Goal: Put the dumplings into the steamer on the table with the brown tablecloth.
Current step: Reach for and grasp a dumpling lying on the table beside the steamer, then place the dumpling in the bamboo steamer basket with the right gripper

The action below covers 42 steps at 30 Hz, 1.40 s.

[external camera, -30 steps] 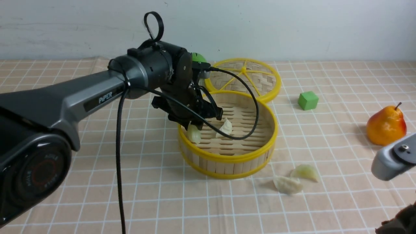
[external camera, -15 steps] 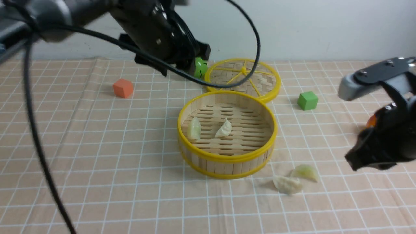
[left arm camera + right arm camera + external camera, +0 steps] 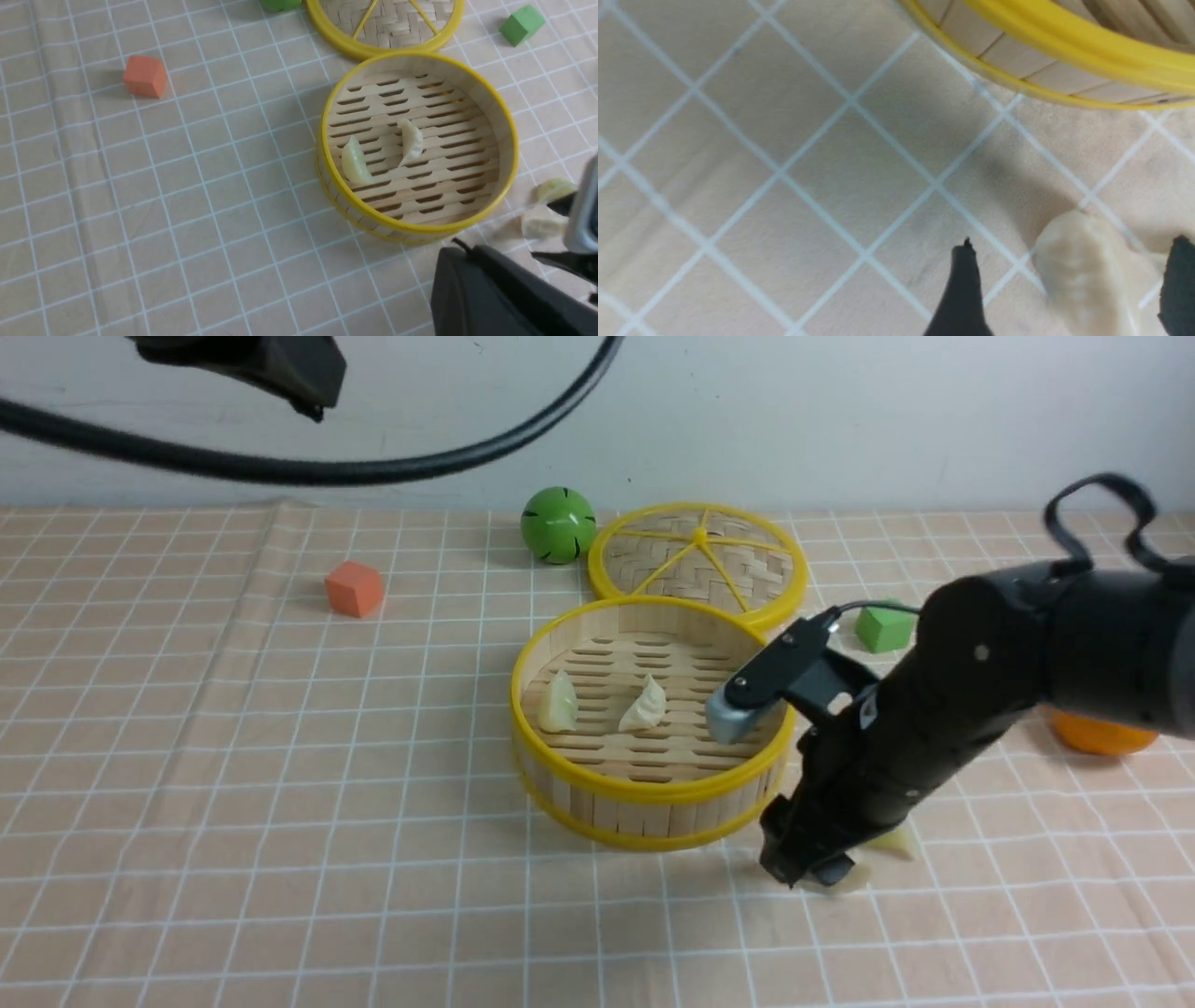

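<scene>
The steamer [image 3: 653, 795] stands mid-table on the brown tablecloth [image 3: 280, 756] and holds a greenish dumpling [image 3: 558, 702] and a white dumpling [image 3: 644, 707]. My right gripper [image 3: 812, 873] is low over the cloth just in front and to the right of it. It is open, its fingers [image 3: 964, 289] above either side of a white dumpling [image 3: 1083, 270] without touching it. Another greenish dumpling [image 3: 898, 843] lies right behind, partly hidden by the arm. My left gripper [image 3: 460, 254] is raised high at the left, shut and empty.
A flat woven lid [image 3: 698, 563] lies behind the steamer, with a green ball [image 3: 557, 525] beside it. An orange cube [image 3: 354, 588] sits far left and a green cube [image 3: 882, 627] far right. A pear [image 3: 1102, 735] is half hidden behind my right arm. A black cable [image 3: 373, 467] hangs overhead.
My left arm rose up and away to the left from the steamer, leaving the greenish dumpling inside, and shut. My right arm swung in and came down over the white dumpling, jaws opening.
</scene>
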{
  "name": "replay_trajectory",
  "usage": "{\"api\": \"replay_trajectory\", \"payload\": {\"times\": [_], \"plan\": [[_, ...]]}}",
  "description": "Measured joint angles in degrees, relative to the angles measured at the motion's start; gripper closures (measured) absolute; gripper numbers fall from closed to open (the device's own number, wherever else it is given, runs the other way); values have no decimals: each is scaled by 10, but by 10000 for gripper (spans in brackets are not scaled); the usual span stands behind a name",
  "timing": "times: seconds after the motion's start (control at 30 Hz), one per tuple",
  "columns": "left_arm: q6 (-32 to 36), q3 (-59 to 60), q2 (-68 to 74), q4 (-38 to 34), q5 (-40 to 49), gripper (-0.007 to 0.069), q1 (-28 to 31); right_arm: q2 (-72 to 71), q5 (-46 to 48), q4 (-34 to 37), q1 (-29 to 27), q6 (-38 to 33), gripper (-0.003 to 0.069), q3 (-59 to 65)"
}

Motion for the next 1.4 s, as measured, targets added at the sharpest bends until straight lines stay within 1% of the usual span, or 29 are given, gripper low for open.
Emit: {"api": "replay_trajectory", "payload": {"times": [0.07, 0.1, 0.17, 0.2, 0.23, 0.27, 0.3, 0.33, 0.37, 0.4, 0.43, 0.47, 0.67, 0.7, 0.8, 0.83, 0.93, 1.0, 1.07, 1.3, 1.37, 1.4], "plan": [[0, 45, -41, -13, 1, 638, 0, 25, -15, -14, -1, 10, 123, 0], [0, 49, -45, -14, 1, 638, 0, 27, -18, -15, -1, 13, 123, 0], [0, 110, -97, -19, 1, 638, 0, 48, -28, -36, -1, 29, 142, 0], [0, 115, -102, -19, 1, 638, 0, 49, -28, -38, -1, 30, 144, 0], [0, 158, -138, -22, 1, 638, 0, 58, -30, -54, -1, 46, 175, 0], [0, 167, -142, -22, 1, 638, 0, 59, -30, -55, -1, 48, 180, 0], [0, 196, -170, -22, 1, 638, 0, 60, -29, -65, -1, 60, 217, 0], [0, 205, -177, -22, 1, 638, 0, 60, -29, -68, -1, 65, 230, 0], [0, 241, -209, -22, 1, 638, 0, 61, -28, -80, 0, 78, 295, -1], [0, 250, -216, -22, 1, 638, 0, 61, -27, -82, 0, 84, 314, -1], [0, 282, -248, -22, 1, 638, 0, 61, -24, -92, 0, 94, 393, -2], [0, 301, -267, -22, 1, 638, 0, 58, -21, -96, 0, 100, 420, -3], [0, 374, -355, -22, -3, 638, 0, 37, 33, -99, 0, 103, 417, -22], [0, 392, -377, -22, -6, 638, 0, 26, 53, -86, 0, 103, 417, -47], [0, 405, -398, -23, -8, 638, 0, 16, 75, -62, 0, 103, 417, -88], [0, 411, -406, -23, -9, 638, 0, 13, 79, -37, 0, 103, 417, -129], [0, 414, -409, -23, -12, 638, 0, 22, 62, 0, 0, 111, 417, -190], [0, 414, -409, -23, -12, 638, 0, 30, 46, 6, 0, 121, 417, -206], [2, 414, -409, -23, -15, 638, 0, 59, 10, 13, 0, 151, 417, -239], [2, 414, -409, -23, -9, 638, 0, 155, -38, -2, 0, 206, 415, -265], [2, 414, -409, -21, -4, 638, 0, 170, -42, -12, 0, 217, 393, -265], [2, 414, -409, -17, 0, 638, 0, 181, -50, -27, 0, 231, 350, -265]]}}
